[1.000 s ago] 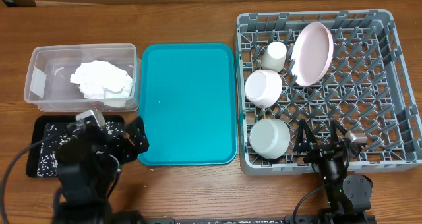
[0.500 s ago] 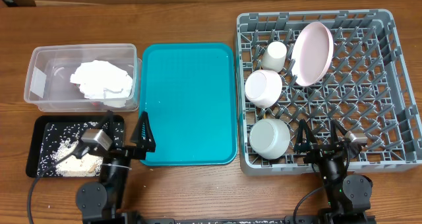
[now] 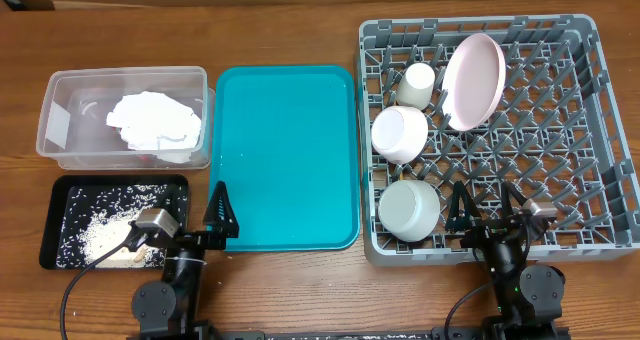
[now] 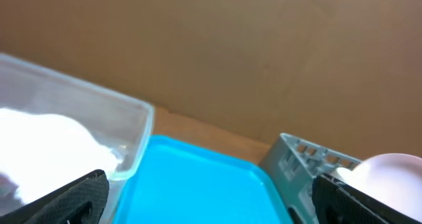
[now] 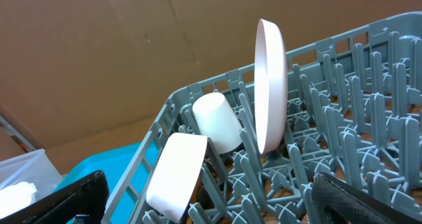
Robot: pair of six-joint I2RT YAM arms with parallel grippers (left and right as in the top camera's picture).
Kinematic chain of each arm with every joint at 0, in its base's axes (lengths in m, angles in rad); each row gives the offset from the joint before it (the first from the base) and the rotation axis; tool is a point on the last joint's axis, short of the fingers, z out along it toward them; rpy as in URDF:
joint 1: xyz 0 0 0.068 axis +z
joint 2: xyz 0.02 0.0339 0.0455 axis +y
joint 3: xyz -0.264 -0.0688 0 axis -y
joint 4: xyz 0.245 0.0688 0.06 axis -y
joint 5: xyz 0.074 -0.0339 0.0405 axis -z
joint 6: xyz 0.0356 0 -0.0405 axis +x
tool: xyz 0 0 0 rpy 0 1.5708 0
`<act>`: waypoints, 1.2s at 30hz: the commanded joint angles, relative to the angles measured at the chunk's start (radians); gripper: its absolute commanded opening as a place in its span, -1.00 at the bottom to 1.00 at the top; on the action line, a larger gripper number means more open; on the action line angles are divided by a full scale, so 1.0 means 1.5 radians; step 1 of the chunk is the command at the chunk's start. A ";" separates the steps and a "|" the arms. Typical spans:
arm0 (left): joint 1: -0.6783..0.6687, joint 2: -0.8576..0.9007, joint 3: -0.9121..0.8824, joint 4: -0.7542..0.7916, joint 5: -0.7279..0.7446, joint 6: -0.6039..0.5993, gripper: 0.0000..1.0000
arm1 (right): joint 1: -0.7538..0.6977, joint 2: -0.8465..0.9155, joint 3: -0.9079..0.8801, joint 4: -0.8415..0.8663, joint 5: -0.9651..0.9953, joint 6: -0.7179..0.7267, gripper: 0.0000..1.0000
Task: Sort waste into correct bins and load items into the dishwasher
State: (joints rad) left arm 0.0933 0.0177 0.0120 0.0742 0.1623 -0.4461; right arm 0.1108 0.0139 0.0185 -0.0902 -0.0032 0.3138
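Checking both arms, I find the left tool [image 4: 217, 207] and right tool [image 3: 487, 210] spread wide, holding nothing, raised at the near edge of the bench [image 3: 300, 0]. The napkin [image 3: 152, 122] lies in the clear tub [image 3: 60, 90] and the grains [image 3: 100, 235] in the black tray [image 3: 55, 195]. The plate [image 3: 472, 80], cup [image 3: 417, 83], white bowl [image 3: 400, 132] and grey-green bowl [image 3: 410, 208] sit in the grey rack [image 3: 590, 130].
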 commanded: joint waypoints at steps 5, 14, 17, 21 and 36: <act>-0.006 -0.010 -0.005 -0.099 -0.113 0.045 1.00 | -0.006 -0.005 -0.007 0.004 -0.004 -0.003 1.00; -0.020 -0.010 -0.005 -0.101 -0.113 0.227 1.00 | -0.006 -0.005 -0.007 0.004 -0.004 -0.003 1.00; -0.020 -0.010 -0.005 -0.101 -0.113 0.233 1.00 | -0.006 -0.005 -0.007 0.004 -0.004 -0.003 1.00; -0.020 -0.010 -0.005 -0.101 -0.113 0.233 1.00 | -0.006 -0.005 -0.007 0.004 -0.004 -0.003 1.00; -0.020 -0.009 -0.005 -0.101 -0.113 0.233 1.00 | -0.006 -0.005 -0.007 0.004 -0.004 -0.002 1.00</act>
State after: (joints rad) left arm 0.0704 0.0147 0.0086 -0.0765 0.0097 -0.1196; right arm 0.1108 0.0139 0.0185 -0.0895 -0.0032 0.3134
